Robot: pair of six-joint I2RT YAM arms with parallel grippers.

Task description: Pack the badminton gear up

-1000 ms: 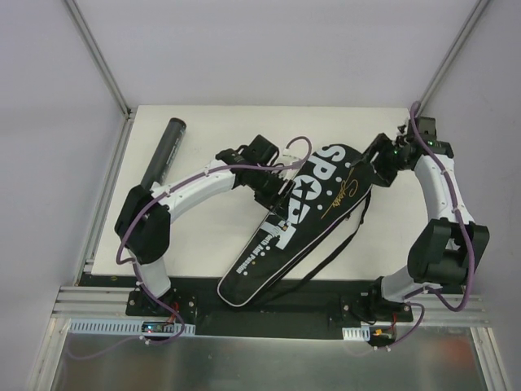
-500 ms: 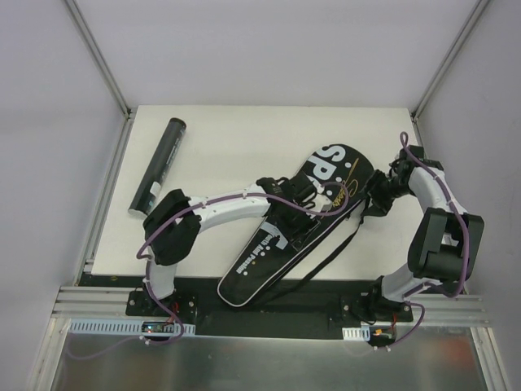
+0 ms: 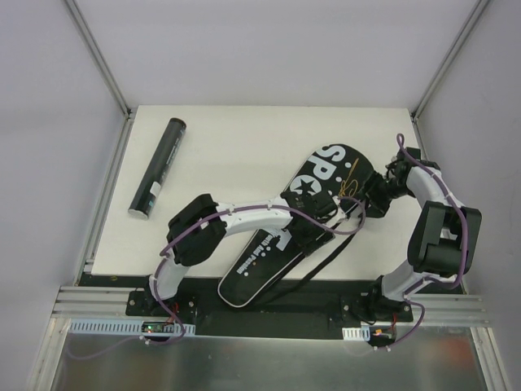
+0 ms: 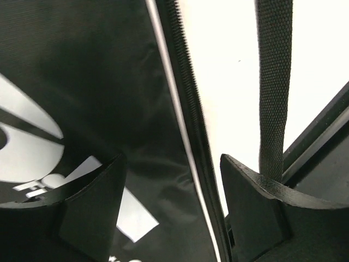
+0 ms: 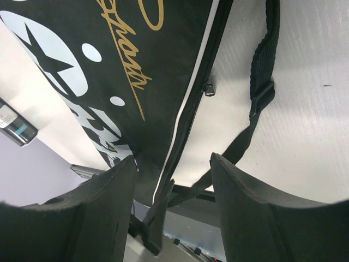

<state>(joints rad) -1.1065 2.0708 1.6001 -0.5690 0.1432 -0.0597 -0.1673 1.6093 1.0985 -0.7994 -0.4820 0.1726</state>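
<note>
The left arm has swung from the far left side of the bag [image 3: 252,273] across to its right-hand edge, and the right arm has dropped in towards the same edge from the far corner. Both tools now work one seam. The bag has not visibly shifted on the table [image 3: 244,138], its wide end sitting in the same place as a second ago.

The left gripper [image 4: 172,159] has just let its jaws widen. They stand apart astride the zip [image 4: 188,120], clamping nothing, with the carry strap [image 4: 272,82] running past the outer finger. The right gripper [image 5: 173,161] is released too, its fingers spread over the bag's edge, a short way from the zip pull [image 5: 208,88]. To my mind this means the zip is the step in hand, and neither tool has a hold on the pull yet.

The tube [image 3: 159,167] lies where it was, alone near the far left of the table, well apart from the bag (so it is not yet packed).

No rackets or shuttlecocks show anywhere; they may be inside the bag, but that cannot be told. From above, the left gripper is dark against dark cloth. Whether the zip is fully shut along its length is unclear, since each wrist view shows only a short stretch.
</note>
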